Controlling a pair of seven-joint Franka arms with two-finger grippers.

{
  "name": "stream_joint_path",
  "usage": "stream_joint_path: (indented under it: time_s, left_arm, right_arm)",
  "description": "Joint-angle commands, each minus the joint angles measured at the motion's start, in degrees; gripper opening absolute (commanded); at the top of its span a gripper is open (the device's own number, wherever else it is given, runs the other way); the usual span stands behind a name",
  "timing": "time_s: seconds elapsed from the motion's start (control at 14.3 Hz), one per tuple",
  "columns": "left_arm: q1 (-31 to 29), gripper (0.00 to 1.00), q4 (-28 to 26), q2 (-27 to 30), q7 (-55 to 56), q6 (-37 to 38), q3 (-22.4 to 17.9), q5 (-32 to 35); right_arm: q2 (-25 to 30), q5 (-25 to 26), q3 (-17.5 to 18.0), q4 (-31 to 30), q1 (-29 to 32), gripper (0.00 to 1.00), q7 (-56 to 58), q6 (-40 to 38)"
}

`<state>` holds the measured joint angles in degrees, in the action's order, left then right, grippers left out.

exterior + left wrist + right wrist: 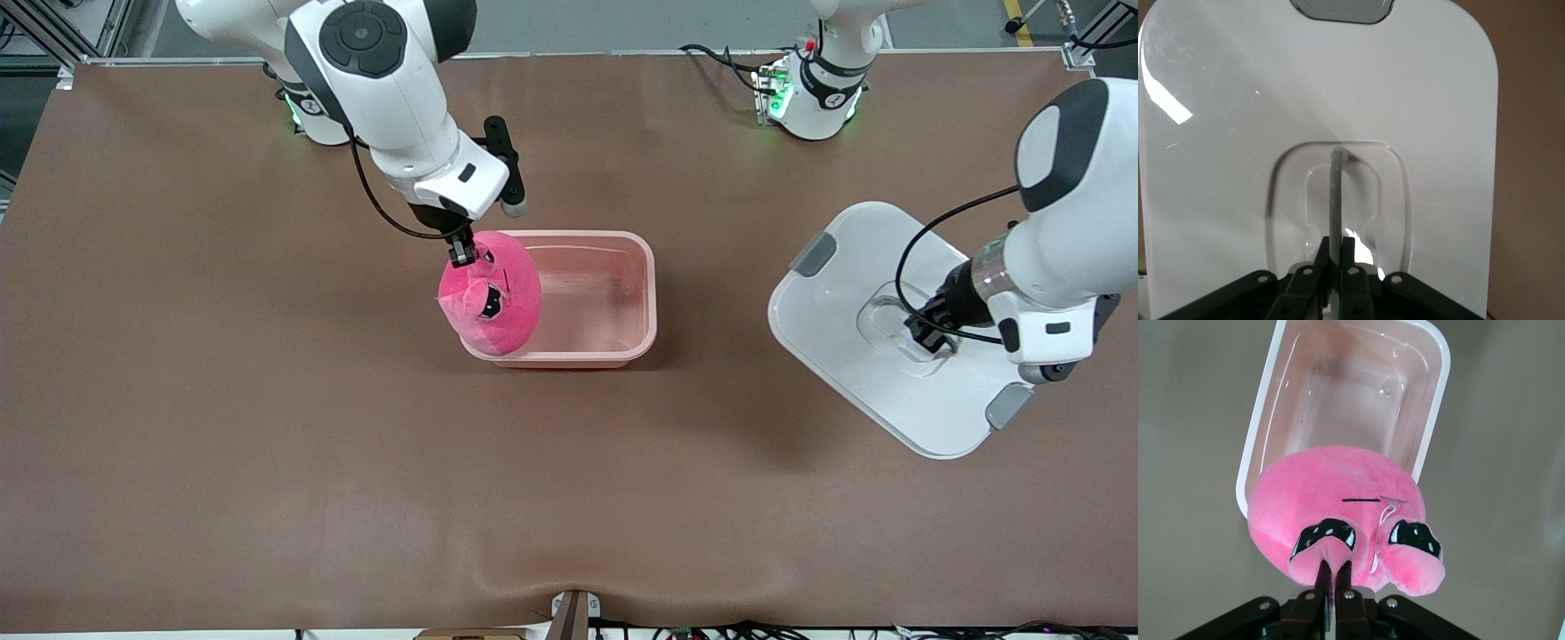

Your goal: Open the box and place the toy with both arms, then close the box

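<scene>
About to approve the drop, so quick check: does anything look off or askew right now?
Nothing damaged or spilled. The toy hangs from the right end effector by one eye flap, over the box end toward the right arm, overlapping its rim. The left end effector holds the lid by its handle.

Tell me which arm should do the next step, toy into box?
Right. The right gripper already pinches the toy over the open box; it only has to lower and release. The left gripper is shut on the lid's handle, away toward its end of the table.
</scene>
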<state>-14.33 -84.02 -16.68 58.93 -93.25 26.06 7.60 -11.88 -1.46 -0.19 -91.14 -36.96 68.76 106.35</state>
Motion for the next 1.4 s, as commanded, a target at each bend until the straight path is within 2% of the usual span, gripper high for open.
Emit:
stream_joint_path:
  time_s: [0.0,0.42,0.49,0.56,0.63,0.7,1.19,1.33]
  left_arm:
    - [-0.78,0.0,0.17,1.56,-3.38,2.28,0.21,-1.01]
    - [-1.84,0.0,0.08,2.88,-8.39,6.41,0.21,-1.09]
    - [-1.92,0.0,0.17,2.97,-9.35,6.59,0.21,-1.09]
    - [-2.71,0.0,0.17,3.05,-10.66,6.94,0.3,-1.09]
    - [-3.59,0.0,0.08,3.23,-12.33,7.11,0.48,-1.18]
    - [-3.86,0.0,0.08,3.4,-14.09,7.72,0.39,-1.18]
    - [-4.21,0.0,-0.18,4.2,-15.16,9.05,0.3,-1.18]
    - [-4.21,0.0,-0.18,4.2,-15.16,9.49,0.3,-1.18]
  right_arm:
    - [0.37,-0.03,0.18,-0.35,0.31,0.0,0.94,-0.09]
    - [-0.07,0.05,0.18,-0.62,0.4,0.0,0.94,0.18]
    - [-0.07,0.05,0.19,-0.62,0.49,0.13,0.94,0.18]
    - [-0.07,0.05,0.1,-0.62,0.49,0.41,0.77,0.18]
    - [-0.16,-0.03,0.1,-0.62,0.66,0.62,0.68,0.18]
    - [-0.34,-0.12,0.1,-0.36,1.27,1.0,1.03,0.26]
    - [-0.6,-1.17,0.1,0.09,4.09,1.0,5.25,0.18]
    - [-0.51,-3.36,0.1,0.09,6.36,1.0,5.16,-0.17]
